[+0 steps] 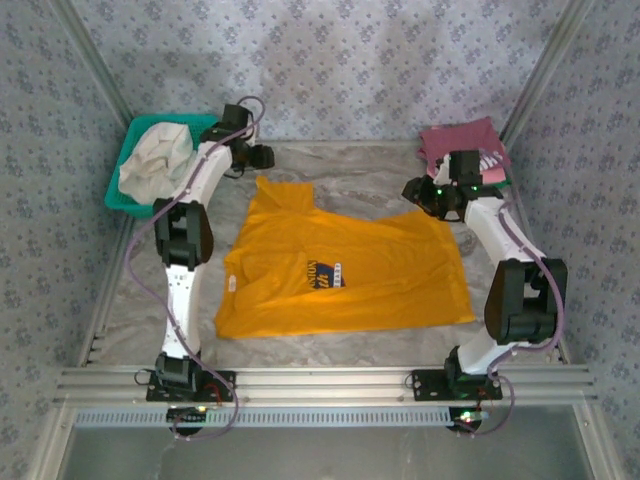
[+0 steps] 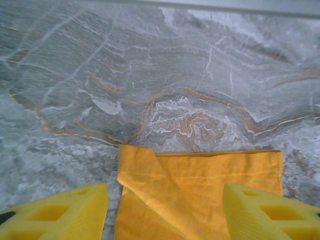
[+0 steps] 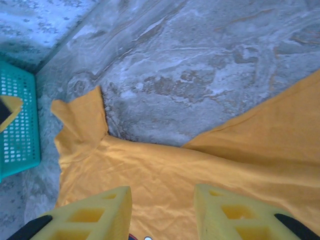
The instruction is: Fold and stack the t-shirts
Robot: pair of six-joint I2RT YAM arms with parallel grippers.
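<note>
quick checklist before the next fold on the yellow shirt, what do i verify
1. Left gripper free of cloth: ok, its fingers stand apart above the shirt's edge with nothing pinched.
2. Right gripper free of cloth: ok, it is open above the shirt.
3. Yellow t-shirt flat on the table: ok, with light wrinkles.
4. Fold finished: not ok, one sleeve sticks out at the far left corner.
5. Stack at the far right ready: cannot tell, the right arm covers its near edge.
6. Basket apart from the shirt: ok.
</note>
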